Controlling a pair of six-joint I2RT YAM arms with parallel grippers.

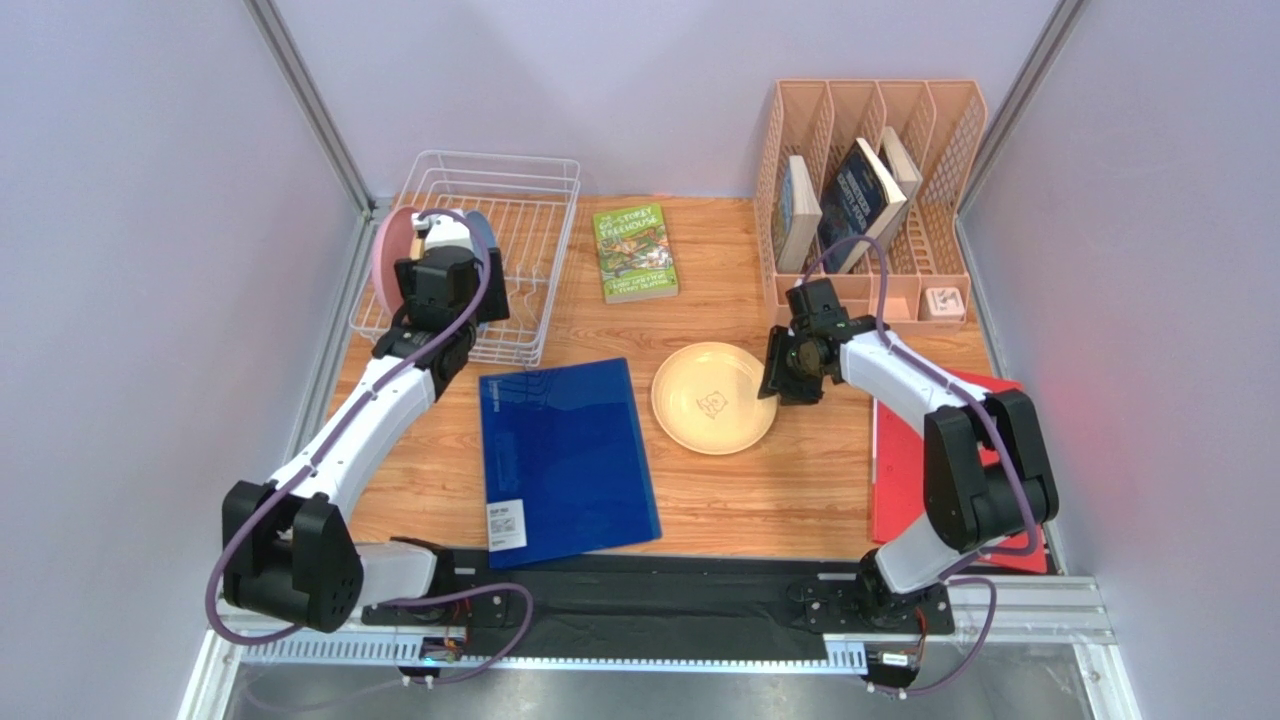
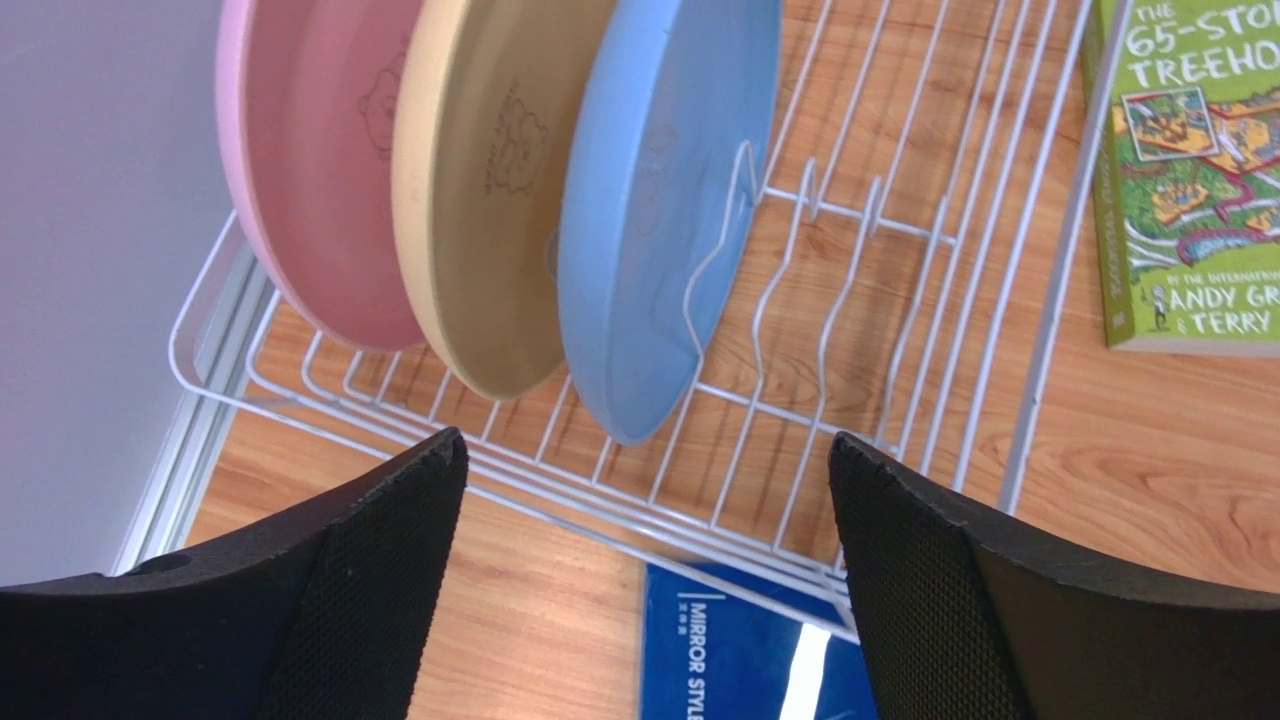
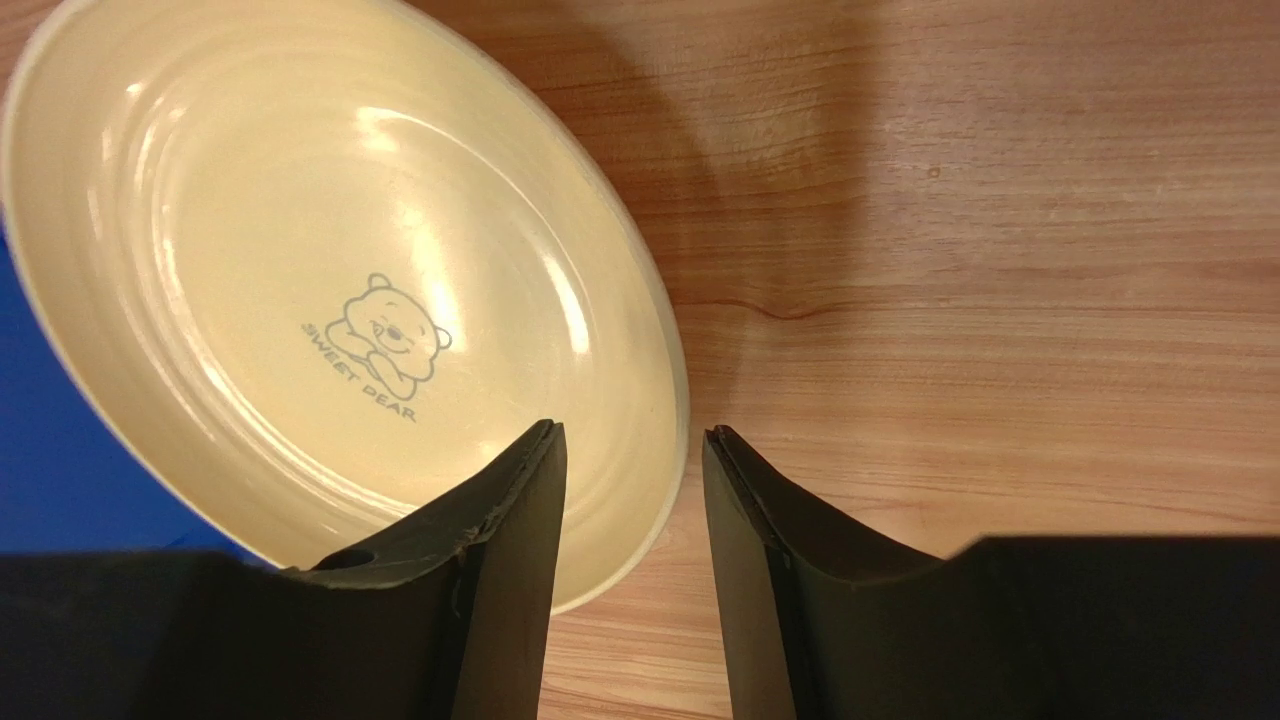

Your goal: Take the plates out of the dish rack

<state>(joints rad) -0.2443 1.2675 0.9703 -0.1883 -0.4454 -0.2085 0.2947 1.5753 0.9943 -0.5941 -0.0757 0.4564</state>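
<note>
dish rack (image 1: 535, 237) beside green book (image 1: 634, 251)

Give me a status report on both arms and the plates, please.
Left end effector open, facing dish rack. Pink plate, tan plate, blue plate upright inside. Right end effector open astride yellow plate rim, plate flat on table. Nothing blocking.

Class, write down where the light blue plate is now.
In the left wrist view the light blue plate stands on edge in the dish rack, rightmost of three, beside the tan plate, at the far left of the table.
</note>
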